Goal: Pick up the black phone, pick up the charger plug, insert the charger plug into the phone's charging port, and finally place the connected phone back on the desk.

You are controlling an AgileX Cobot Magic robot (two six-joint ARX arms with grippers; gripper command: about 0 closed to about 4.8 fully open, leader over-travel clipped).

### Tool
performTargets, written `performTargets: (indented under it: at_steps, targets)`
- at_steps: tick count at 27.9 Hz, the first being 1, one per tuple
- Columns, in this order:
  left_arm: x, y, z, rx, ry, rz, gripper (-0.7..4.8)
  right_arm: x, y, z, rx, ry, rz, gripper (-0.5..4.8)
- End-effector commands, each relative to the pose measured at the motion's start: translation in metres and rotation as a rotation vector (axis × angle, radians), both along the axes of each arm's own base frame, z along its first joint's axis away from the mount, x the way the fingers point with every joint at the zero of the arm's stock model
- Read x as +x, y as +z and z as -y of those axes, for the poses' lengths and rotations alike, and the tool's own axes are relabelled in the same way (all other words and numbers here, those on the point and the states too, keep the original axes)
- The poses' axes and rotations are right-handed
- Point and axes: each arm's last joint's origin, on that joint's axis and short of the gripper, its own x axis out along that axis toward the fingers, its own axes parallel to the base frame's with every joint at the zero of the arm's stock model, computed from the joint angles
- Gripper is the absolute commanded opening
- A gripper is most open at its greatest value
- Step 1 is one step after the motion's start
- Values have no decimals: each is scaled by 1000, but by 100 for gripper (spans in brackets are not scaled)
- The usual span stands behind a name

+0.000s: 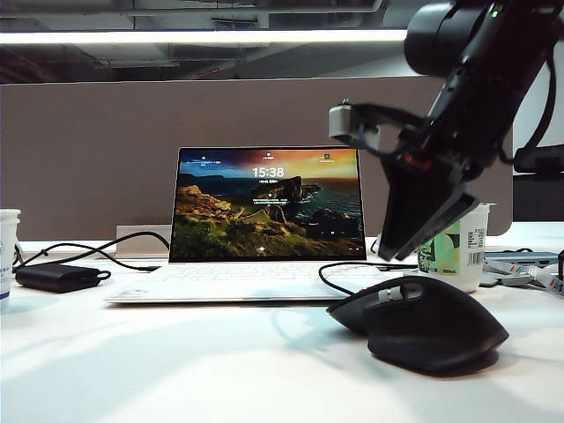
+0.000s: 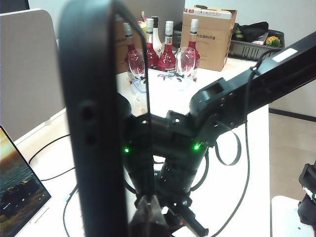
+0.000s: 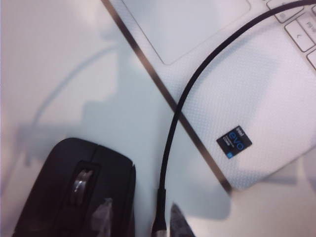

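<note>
In the left wrist view the black phone (image 2: 94, 123) stands upright and edge-on close to the camera, and my left gripper (image 2: 146, 217) is shut on its lower end. Its charging port does not show. The left gripper is outside the exterior view. My right gripper (image 1: 397, 251) hangs low over the desk (image 1: 176, 352), behind the mouse. In the right wrist view it (image 3: 143, 221) is open, with the charger plug (image 3: 159, 224) lying on the desk between its fingers. The thin black cable (image 3: 173, 128) runs from the plug up across the laptop's corner.
A humped black mouse (image 1: 423, 322) lies beside the plug, under one right finger (image 3: 106, 217). An open white laptop (image 1: 264, 211) stands mid-desk. A black power brick (image 1: 57, 278) and a cup (image 1: 7, 251) are at the left. A green-labelled bottle (image 1: 458, 251) is behind the right gripper.
</note>
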Motion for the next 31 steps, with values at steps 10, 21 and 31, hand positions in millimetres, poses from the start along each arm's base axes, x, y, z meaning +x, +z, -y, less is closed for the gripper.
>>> performTargets:
  at_steps: [10, 21, 31]
  targets:
    - [-2, 6, -1, -20, -11, 44, -7, 9, -17, -5, -79, -21, 18, 148]
    - [-2, 6, -1, -20, -11, 44, -7, 6, -19, -5, -147, -9, 26, 148]
    - [-2, 6, -1, -20, -10, 44, -7, 1, -21, -4, -121, 19, -47, 148]
